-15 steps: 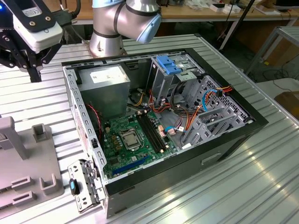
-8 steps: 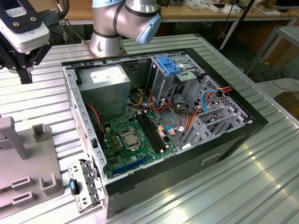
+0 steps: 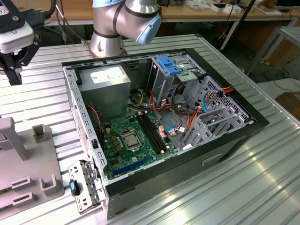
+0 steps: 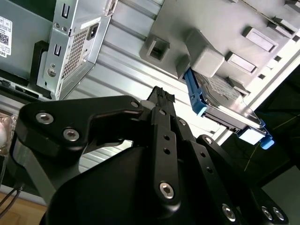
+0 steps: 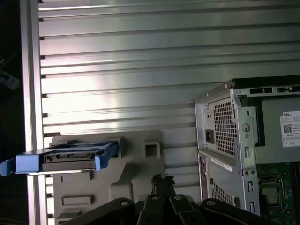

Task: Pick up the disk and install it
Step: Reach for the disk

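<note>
- The end effector (image 3: 15, 70) hangs above the table (image 3: 211, 197) at the far part of the exterior view's left. Its black fingers (image 4: 159, 122) are pressed together at the tips, with nothing between them.
- In both wrist views the end effector (image 5: 161, 178) is over the ribbed metal top, apart from the disk (image 4: 225, 105).
- The disk (image 5: 65, 157), grey metal in a bright blue carrier frame, stands on edge in a slot of a grey holder (image 5: 136, 159). One blue end juts past the holder's edge.
- The grey holder (image 3: 23, 164) lies flat on the table, beside the computer case (image 3: 220, 154) on the exterior view's left.
- The computer case lies open on its side, with a green motherboard (image 3: 136, 140) and a grey power supply (image 3: 105, 84) inside.
- At the far side of the case a blue bracket (image 3: 168, 64) sits on the grey drive cage (image 3: 213, 115).
- The arm's base (image 3: 117, 23) stands just behind the case.
</note>
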`<state>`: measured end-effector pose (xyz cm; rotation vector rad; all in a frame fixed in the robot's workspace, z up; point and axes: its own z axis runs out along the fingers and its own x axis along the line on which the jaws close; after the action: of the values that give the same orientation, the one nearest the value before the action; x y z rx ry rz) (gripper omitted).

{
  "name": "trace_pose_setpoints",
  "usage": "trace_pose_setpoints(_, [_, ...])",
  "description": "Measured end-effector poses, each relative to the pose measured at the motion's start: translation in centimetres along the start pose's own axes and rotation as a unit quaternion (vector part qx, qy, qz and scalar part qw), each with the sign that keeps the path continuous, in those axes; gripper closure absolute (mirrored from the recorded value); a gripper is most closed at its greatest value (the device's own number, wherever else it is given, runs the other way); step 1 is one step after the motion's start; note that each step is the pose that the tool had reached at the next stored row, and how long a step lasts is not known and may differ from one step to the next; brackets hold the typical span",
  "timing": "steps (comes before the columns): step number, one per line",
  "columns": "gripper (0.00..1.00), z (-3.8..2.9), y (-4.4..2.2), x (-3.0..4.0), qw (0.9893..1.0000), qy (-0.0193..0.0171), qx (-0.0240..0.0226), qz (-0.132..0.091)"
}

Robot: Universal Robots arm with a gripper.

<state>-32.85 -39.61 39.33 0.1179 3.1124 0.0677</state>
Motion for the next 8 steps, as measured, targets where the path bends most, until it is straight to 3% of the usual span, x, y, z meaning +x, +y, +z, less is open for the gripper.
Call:
trace_pose_setpoints(4, [0.89, 0.00, 0.36, 0.58, 1.0000, 0.0000, 0.0000, 0.000])
trace_pose_setpoints(8, [0.89, -0.02, 0.60, 2.15, 1.0000, 0.0000, 0.0000, 0.000])
